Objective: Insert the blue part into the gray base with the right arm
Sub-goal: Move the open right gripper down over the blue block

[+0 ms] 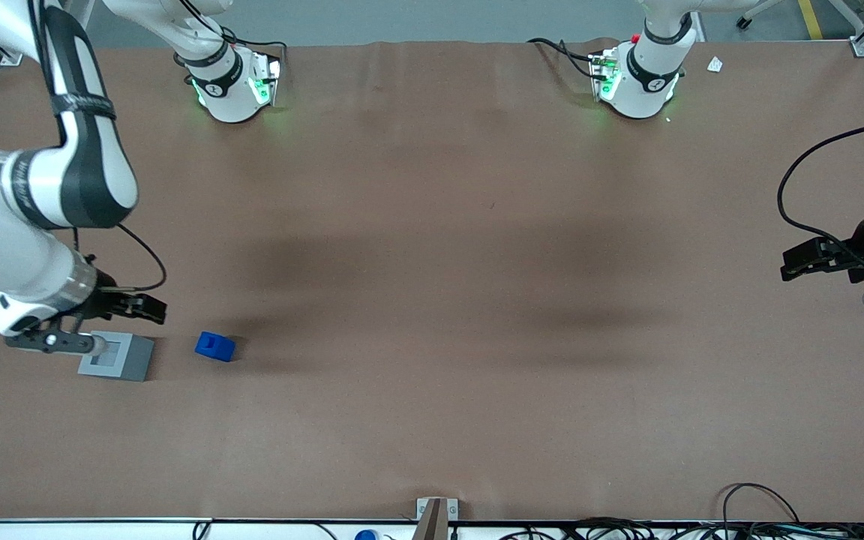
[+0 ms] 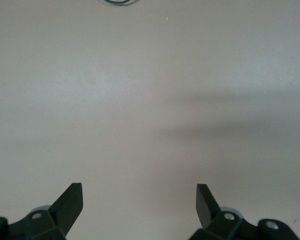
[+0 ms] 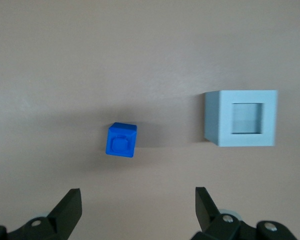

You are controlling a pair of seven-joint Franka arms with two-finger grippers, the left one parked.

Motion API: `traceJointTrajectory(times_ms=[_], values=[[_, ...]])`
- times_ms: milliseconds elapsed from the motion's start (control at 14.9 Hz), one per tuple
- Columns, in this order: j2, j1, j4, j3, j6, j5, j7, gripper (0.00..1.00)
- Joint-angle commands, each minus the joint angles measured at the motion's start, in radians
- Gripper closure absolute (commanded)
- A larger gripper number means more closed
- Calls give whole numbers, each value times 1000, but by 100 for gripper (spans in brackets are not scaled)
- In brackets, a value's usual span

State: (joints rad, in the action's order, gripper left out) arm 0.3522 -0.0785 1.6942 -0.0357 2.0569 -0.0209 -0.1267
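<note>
The blue part (image 1: 215, 346) lies on the brown table, a short gap away from the gray base (image 1: 117, 356), on the side toward the parked arm. The base's square socket faces up and holds nothing. My right arm's gripper (image 1: 151, 309) hangs above the table, a little farther from the front camera than the base. The wrist's camera mount covers a corner of the base in the front view. In the right wrist view the gripper (image 3: 137, 192) is open, with only bare table between its fingers; the blue part (image 3: 121, 140) and gray base (image 3: 245, 119) both lie ahead of the fingertips, apart from them.
Both arm pedestals (image 1: 233, 86) stand at the table's edge farthest from the front camera. A small bracket (image 1: 433, 513) and loose cables (image 1: 762, 517) sit along the nearest edge. A white scrap (image 1: 715, 64) lies near the corner at the parked arm's end.
</note>
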Motion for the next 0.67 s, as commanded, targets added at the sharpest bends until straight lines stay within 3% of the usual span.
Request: traceJointTrajectory(times_ms=[0, 135, 337, 606], values=[[45, -21, 2, -4, 44, 1, -4, 0], [82, -11, -8, -3, 83, 7, -16, 0], [160, 22, -30, -7, 138, 111, -7, 0], [250, 22, -79, -7, 152, 119, -16, 0]])
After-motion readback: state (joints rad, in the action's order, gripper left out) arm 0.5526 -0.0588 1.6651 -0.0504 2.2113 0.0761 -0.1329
